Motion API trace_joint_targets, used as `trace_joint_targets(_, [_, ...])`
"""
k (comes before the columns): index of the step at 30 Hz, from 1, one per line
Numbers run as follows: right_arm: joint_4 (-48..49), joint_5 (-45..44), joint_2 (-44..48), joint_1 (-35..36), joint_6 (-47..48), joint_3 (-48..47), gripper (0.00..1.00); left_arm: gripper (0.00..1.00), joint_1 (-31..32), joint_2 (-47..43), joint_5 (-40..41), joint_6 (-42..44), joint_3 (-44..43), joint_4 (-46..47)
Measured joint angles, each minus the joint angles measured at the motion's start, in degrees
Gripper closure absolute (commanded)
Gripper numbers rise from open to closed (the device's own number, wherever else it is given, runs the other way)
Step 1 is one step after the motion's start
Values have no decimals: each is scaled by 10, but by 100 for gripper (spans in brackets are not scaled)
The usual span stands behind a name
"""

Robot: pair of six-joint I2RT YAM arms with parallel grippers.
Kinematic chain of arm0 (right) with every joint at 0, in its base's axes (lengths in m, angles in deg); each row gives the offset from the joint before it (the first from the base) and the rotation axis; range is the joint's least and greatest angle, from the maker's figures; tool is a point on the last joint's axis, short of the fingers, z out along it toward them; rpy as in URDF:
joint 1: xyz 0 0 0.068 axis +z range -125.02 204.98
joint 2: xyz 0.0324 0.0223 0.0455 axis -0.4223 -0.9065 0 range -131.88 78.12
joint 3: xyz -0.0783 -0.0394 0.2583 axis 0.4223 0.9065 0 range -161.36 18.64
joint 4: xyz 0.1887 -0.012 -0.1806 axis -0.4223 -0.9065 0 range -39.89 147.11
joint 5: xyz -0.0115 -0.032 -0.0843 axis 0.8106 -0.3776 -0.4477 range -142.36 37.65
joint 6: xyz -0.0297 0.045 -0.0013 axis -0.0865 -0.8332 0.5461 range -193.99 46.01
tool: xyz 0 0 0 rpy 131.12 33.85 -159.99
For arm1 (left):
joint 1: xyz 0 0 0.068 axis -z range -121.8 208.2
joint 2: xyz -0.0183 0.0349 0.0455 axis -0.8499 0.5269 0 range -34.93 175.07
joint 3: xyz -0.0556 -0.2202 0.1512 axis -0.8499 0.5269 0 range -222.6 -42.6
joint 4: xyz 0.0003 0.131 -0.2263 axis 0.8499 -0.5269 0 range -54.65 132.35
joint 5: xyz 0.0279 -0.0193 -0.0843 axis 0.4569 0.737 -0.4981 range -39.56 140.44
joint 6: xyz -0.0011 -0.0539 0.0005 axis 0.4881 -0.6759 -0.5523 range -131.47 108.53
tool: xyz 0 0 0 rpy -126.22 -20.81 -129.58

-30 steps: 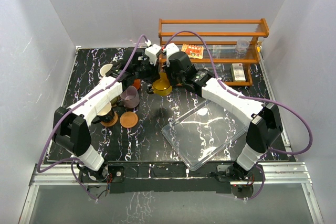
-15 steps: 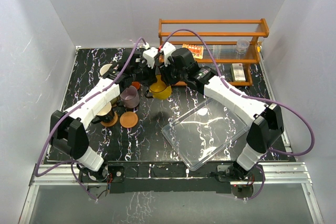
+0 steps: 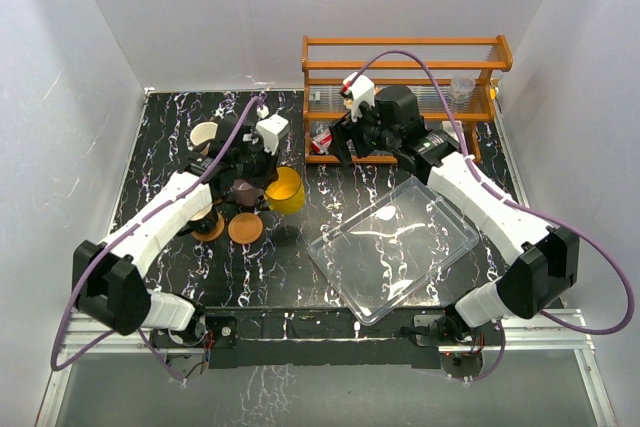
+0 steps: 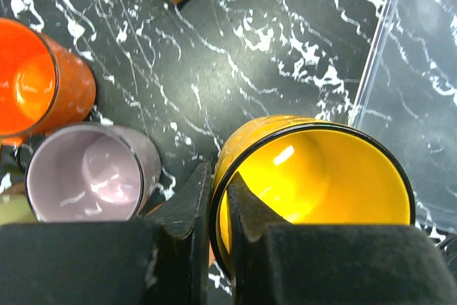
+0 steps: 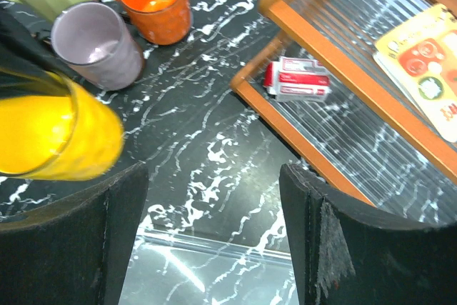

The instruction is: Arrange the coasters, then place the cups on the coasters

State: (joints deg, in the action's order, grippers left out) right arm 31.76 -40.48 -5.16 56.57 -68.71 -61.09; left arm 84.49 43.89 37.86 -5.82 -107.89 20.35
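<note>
My left gripper [image 4: 218, 183] is shut on the rim of the yellow cup [image 4: 314, 176], with one finger inside the wall and one outside. From above, the yellow cup [image 3: 284, 190] hangs just right of my left gripper [image 3: 262, 169], beside a bare orange-brown coaster [image 3: 245, 229]. The mauve cup [image 4: 89, 173] and the orange-red cup [image 4: 36, 83] stand close on its left. A pale cup [image 3: 204, 134] stands farther back. A second coaster [image 3: 210, 231] peeks out from under a dark cup below my left arm. My right gripper [image 5: 214, 241] is open and empty in front of the rack.
A wooden rack [image 3: 400, 77] stands at the back right, with a red and white box [image 5: 296, 80] on its lower shelf. A clear plastic tray [image 3: 395, 242] lies tilted right of centre, its edge near the yellow cup.
The right gripper opened, let go of the yellow cup and drew back right toward the rack. The left gripper took the cup by its rim and carried it nearer, toward the coasters.
</note>
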Motion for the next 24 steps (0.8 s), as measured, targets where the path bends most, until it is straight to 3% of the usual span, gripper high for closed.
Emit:
trace_joint_targets(11, [18,12,67,-73,46,123,25,100,-19,-119,79,7,131,-7])
trace_joint_targets(24, [38,82,152,-144,103,236,20,100,-43,-134,165,3,185,23])
